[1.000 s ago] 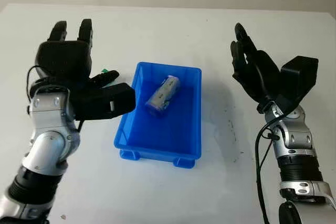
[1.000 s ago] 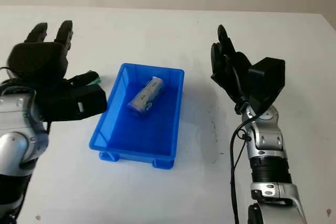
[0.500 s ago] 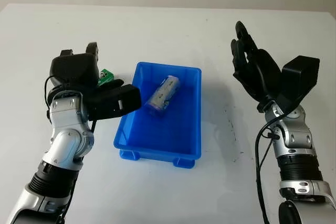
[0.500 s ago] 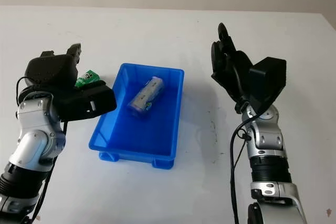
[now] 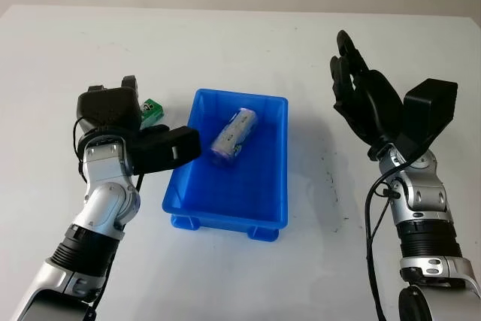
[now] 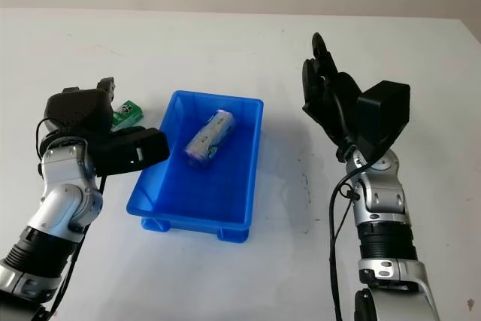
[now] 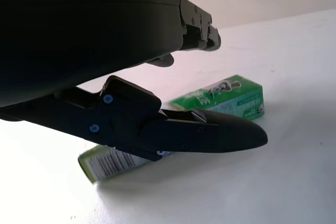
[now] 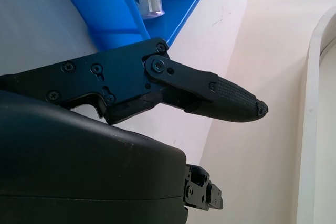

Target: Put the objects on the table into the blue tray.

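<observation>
One green box [image 5: 152, 110] lies outside the blue tray [image 5: 264, 208], just beside its left wall. We find the left hand [image 5: 124, 122] over it, nearer, open, holding nothing; right hand [image 5: 366, 103] open, well right of the tray.

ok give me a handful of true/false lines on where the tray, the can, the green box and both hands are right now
1. A silver can lies on its side inside the blue tray. True.
2. The green box is in the tray. False: it lies on the table, beside the tray's left wall.
3. The left hand is over the green box. True: in the left wrist view its fingers reach across the box, grip not settled.
4. The right hand holds the can. False: it is open, raised right of the tray.
</observation>
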Action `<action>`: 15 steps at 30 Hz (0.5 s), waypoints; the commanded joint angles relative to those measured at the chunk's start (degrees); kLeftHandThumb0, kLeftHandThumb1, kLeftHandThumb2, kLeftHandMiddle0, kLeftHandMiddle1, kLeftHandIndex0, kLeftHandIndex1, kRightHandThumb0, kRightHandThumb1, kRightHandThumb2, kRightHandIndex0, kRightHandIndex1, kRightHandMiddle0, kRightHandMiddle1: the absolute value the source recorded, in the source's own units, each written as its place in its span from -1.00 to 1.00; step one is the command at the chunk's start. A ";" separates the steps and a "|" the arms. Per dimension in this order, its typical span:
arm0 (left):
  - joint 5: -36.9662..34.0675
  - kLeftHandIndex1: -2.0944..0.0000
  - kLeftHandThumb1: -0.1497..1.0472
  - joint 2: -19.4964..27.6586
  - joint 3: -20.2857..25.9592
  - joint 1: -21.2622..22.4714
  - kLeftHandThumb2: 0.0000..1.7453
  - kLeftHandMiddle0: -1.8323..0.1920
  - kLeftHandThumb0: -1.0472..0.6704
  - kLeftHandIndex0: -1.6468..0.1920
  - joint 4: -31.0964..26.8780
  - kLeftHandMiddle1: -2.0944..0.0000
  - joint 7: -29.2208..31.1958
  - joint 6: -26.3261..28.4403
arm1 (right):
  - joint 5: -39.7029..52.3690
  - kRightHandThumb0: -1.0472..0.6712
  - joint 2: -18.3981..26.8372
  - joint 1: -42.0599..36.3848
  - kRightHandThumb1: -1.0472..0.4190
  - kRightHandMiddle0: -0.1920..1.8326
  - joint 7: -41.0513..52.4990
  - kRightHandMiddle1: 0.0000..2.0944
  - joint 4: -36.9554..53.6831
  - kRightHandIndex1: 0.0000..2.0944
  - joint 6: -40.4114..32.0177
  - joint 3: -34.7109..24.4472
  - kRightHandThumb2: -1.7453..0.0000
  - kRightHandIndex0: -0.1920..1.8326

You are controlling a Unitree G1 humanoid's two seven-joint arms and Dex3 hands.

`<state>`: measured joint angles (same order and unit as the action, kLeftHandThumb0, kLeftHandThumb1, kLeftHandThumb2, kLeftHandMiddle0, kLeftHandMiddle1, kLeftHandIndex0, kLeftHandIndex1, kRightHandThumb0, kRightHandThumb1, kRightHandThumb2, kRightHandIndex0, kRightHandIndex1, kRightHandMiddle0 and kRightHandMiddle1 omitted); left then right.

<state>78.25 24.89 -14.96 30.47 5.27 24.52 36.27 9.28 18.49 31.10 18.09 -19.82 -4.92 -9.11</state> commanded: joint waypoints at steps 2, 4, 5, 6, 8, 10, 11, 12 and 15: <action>1.92 0.82 1.00 2.09 -2.05 0.20 -0.63 0.54 -0.72 0.59 0.45 0.88 3.64 -0.35 | 0.53 -0.59 0.35 0.85 -1.00 -1.00 0.08 -1.00 -0.01 -1.00 0.75 -0.71 0.17 -1.00; 1.76 0.87 1.00 1.55 -1.94 0.19 -0.71 0.50 -0.71 0.56 0.24 0.67 5.35 0.65 | 0.68 -0.59 0.38 0.86 -1.00 -1.00 0.20 -1.00 0.16 -1.00 0.80 -0.81 0.17 -1.00; 1.48 0.90 1.00 1.16 -1.80 0.13 -0.77 0.58 -0.68 0.54 0.17 0.20 5.73 1.22 | 0.70 -0.59 0.38 0.86 -1.00 -1.00 0.10 -1.00 0.33 -1.00 0.70 -0.87 0.16 -1.00; 0.62 0.92 0.99 0.37 -1.26 -0.01 -0.83 0.53 -0.65 0.53 -0.14 -0.47 5.62 2.02 | 0.63 -0.58 0.42 0.85 -1.00 -1.00 0.01 -1.00 0.48 -1.00 0.61 -0.89 0.16 -1.00; -0.52 0.94 0.97 -0.67 -0.78 -0.18 -0.89 0.38 -0.59 0.52 -0.63 -0.86 5.14 3.27 | 0.51 -0.58 0.52 0.87 -1.00 -1.00 -0.08 -1.00 0.53 -1.00 0.62 -0.92 0.16 -1.00; -1.01 0.90 0.88 -1.14 -1.17 -0.86 -0.94 0.31 -0.45 0.43 -1.70 -0.97 4.14 3.61 | 0.56 -0.59 0.52 0.95 -1.00 -1.00 -0.15 -1.00 0.57 -1.00 0.52 -0.98 0.16 -1.00; -1.20 0.89 0.83 -1.15 -1.47 -1.56 -0.95 0.39 -0.39 0.39 -2.52 -0.99 2.85 3.14 | 0.69 -0.58 0.45 1.02 -1.00 -1.00 -0.21 -1.00 0.57 -1.00 0.41 -1.07 0.16 -1.00; -1.58 0.86 0.77 -0.99 -1.64 -2.31 -0.96 0.46 -0.33 0.32 -3.49 -0.99 1.68 2.39 | 0.80 -0.59 0.37 1.11 -1.00 -1.00 -0.27 -1.00 0.58 -1.00 0.27 -1.13 0.17 -1.00; -1.68 0.80 0.68 0.13 -2.08 -3.64 -0.95 0.62 -0.17 0.25 -5.50 -0.89 1.66 0.83 | 0.83 -0.59 0.42 1.36 -1.00 -1.00 -0.11 -1.00 0.48 -1.00 0.25 -1.07 0.17 -1.00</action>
<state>76.58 24.29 -16.76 27.73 0.74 26.00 37.36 9.70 18.49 31.59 17.97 -19.89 -4.87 -9.70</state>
